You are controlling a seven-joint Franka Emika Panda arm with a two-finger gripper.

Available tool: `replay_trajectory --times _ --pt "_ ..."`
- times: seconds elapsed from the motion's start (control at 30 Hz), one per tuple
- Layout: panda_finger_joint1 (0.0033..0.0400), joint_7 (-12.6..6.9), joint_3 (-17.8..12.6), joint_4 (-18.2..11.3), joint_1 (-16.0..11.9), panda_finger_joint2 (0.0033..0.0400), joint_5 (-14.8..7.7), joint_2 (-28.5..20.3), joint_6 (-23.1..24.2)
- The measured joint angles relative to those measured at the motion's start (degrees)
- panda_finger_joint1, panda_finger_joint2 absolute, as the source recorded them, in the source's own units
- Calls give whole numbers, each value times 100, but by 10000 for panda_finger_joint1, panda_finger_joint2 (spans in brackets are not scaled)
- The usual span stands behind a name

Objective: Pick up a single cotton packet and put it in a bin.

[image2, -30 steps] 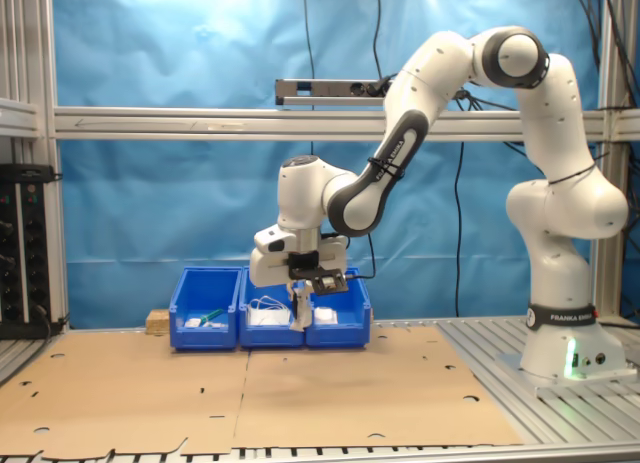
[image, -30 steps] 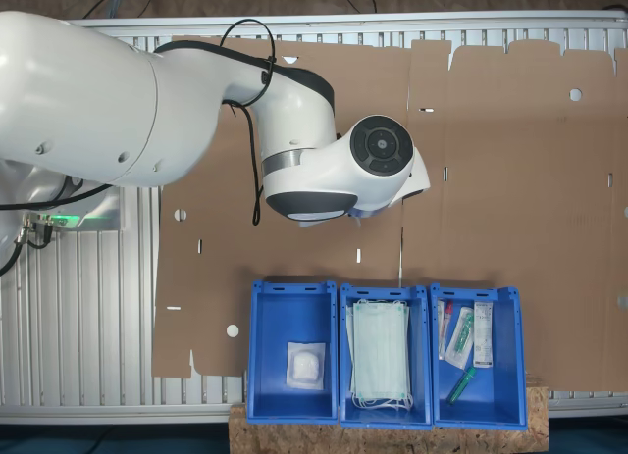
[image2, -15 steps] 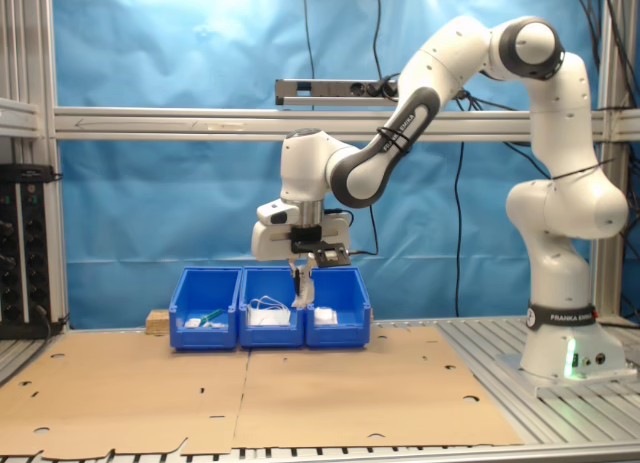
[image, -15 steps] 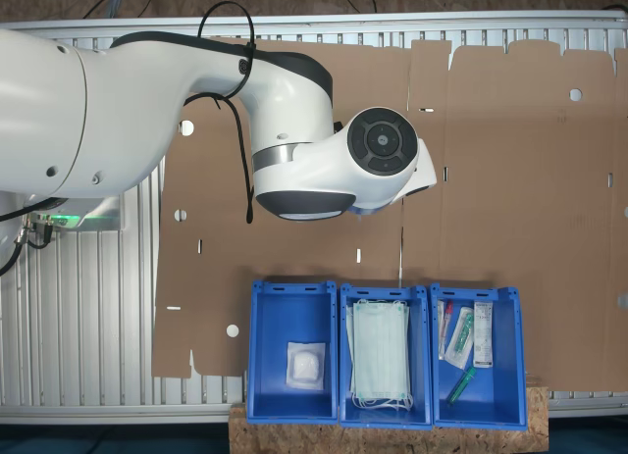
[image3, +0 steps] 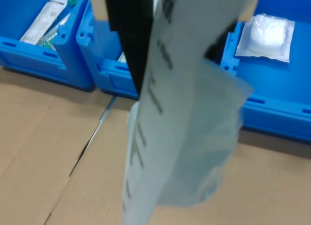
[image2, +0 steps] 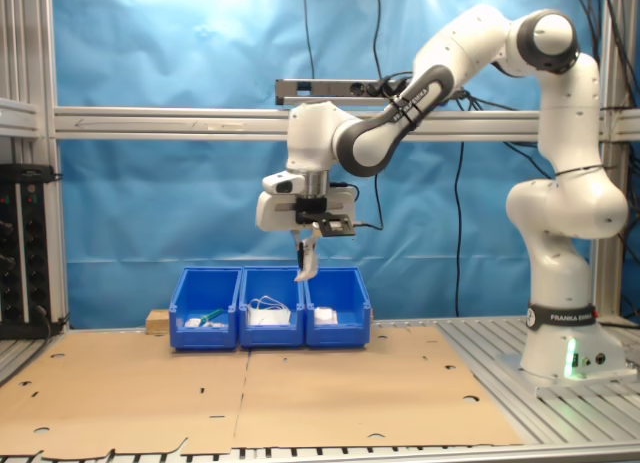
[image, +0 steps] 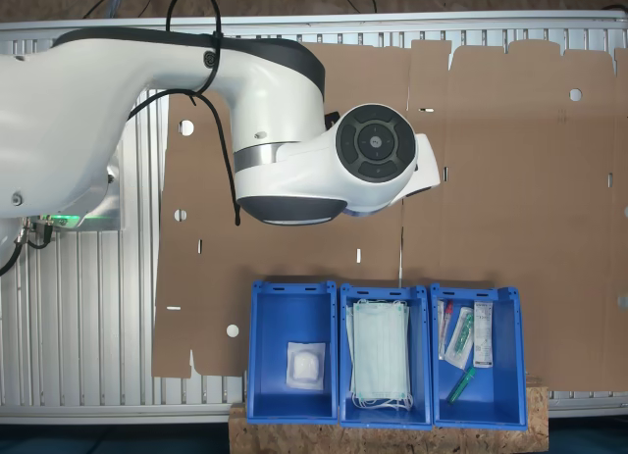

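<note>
The cotton packet (image3: 165, 108), a flat white packet with dark printed lines, hangs edge-on from my gripper (image3: 170, 35), which is shut on its upper end. In the second exterior view the gripper (image2: 305, 245) is raised well above the table, and the packet (image2: 303, 268) dangles in front of the row of blue bins (image2: 270, 323). From above, in the first exterior view, the arm's wrist (image: 373, 155) covers the gripper; it is over the cardboard, short of the bins (image: 290, 289).
Three blue bins stand side by side. One holds a puffy white packet (image: 305, 364) (image3: 266, 34), the middle one face masks (image: 381, 354), the third slim wrapped items (image: 469, 338). Brown cardboard (image2: 300, 393) covers the table before them.
The arm has lifted the gripper and the hanging packet from just above bin height to well above the bins. The bins' contents have not moved.
</note>
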Motion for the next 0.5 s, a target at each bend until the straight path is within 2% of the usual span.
replay_trajectory --times 0.37,0.5 --pt "48 0 -9 -151 0 48 -14 -559 -294" --pt "48 0 -29 -289 0 48 -155 -717 -368"
